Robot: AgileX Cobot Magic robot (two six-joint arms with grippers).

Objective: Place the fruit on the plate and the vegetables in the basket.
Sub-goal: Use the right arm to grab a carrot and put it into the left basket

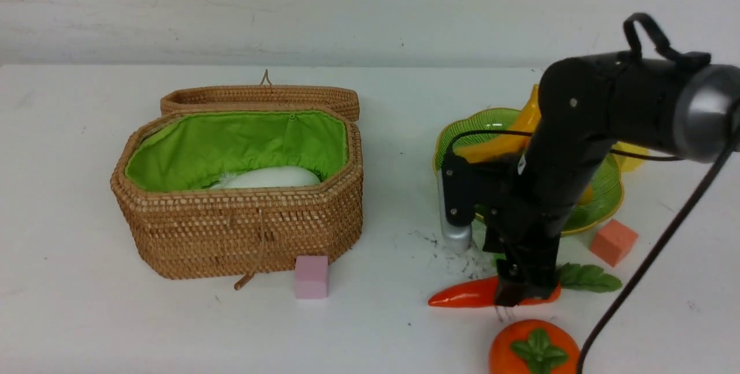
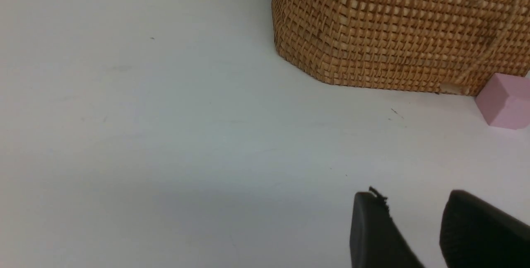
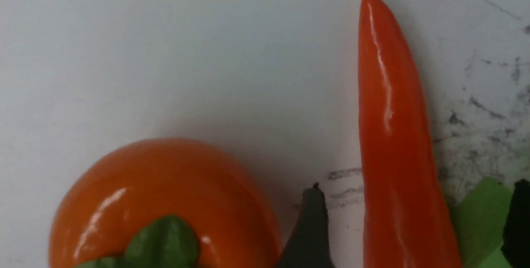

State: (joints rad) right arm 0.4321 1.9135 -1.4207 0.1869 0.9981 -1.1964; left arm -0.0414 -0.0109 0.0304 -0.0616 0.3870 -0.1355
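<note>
The orange-red carrot (image 1: pixel 462 296) lies on the table in front of the plate, its green top to the right. My right gripper (image 1: pixel 523 299) is open and down over the carrot's thick end. In the right wrist view the gripper (image 3: pixel 414 218) has one finger on each side of the carrot (image 3: pixel 389 114), not touching it. The persimmon (image 1: pixel 532 348) sits just in front; it also shows in the right wrist view (image 3: pixel 157 201). The green plate (image 1: pixel 601 200) holds the banana (image 1: pixel 509 140) and the mango (image 1: pixel 633 154), partly behind my arm. The open basket (image 1: pixel 243 229) holds the white radish (image 1: pixel 272 177). My left gripper (image 2: pixel 414 214) is open and empty. The mangosteen and eggplant are out of view.
A pink cube (image 1: pixel 311 276) stands at the basket's front right corner, and shows in the left wrist view (image 2: pixel 505 102) beside the basket wall (image 2: pixel 397 32). An orange cube (image 1: pixel 613 241) sits by the plate's front rim. The basket lid lies folded back behind it.
</note>
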